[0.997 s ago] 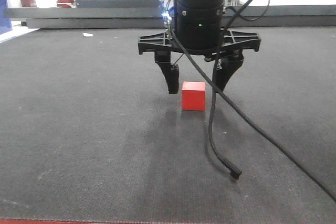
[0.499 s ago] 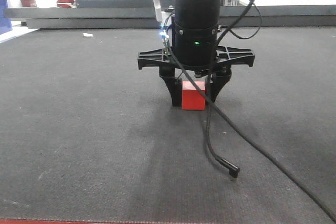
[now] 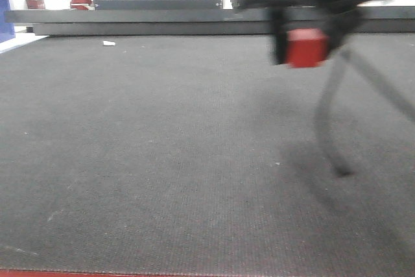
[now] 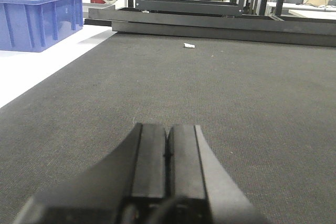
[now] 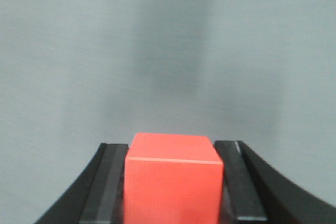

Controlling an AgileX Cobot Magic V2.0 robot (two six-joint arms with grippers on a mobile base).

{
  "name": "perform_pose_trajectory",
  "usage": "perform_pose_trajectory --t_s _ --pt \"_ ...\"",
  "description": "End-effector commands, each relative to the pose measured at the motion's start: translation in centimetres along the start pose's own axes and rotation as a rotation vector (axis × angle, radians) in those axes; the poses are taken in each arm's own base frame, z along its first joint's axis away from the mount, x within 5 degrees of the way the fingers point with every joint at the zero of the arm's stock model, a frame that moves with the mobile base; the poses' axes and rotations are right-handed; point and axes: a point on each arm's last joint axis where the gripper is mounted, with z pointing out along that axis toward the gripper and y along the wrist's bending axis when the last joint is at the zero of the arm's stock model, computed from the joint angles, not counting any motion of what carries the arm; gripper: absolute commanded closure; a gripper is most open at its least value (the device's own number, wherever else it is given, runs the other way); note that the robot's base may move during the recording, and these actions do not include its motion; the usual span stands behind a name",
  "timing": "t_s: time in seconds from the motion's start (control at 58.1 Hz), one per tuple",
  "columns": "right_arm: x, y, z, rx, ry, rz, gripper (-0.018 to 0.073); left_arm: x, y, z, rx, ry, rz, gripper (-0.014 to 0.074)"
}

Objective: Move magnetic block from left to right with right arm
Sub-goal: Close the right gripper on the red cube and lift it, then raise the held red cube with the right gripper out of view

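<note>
The magnetic block, a small red cube, hangs above the dark mat at the upper right of the front view, blurred by motion. My right gripper is shut on it, one black finger on each side. In the right wrist view the magnetic block fills the gap between the two pads, with blurred grey mat beyond. My left gripper rests low over the mat, its jaws pressed together with nothing between them.
A dark mat covers the table. A loose black cable dangles from the right arm. A small white scrap lies far left near a metal rail. A blue crate stands off the mat's left side.
My right gripper closed on the red block, then lifted it off the mat and carried it up and to the right. The left arm has not visibly moved.
</note>
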Motion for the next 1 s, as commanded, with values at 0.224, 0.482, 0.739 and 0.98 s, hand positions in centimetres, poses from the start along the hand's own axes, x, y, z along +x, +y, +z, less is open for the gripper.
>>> perform_pose_trajectory --t_s 0.224,0.482,0.739,0.98 --pt "6.1 -8.6 -7.2 0.023 -0.217 -0.051 0.0323 -0.6 0.1 -0.1 -0.004 -0.088 -0.011 0.0722" --pt "12.9 -10.0 -10.5 0.032 -0.354 -0.048 0.0323 -0.6 0.1 -0.1 -0.004 -0.088 -0.011 0.0722" --pt "18.5 -10.5 -14.2 0.019 -0.562 -0.038 0.0323 -0.6 0.1 -0.1 -0.004 -0.088 -0.011 0.0722" --pt "22.1 -10.9 -18.1 0.007 -0.793 -0.024 0.0323 -0.6 0.1 -0.1 -0.004 -0.088 -0.011 0.0722"
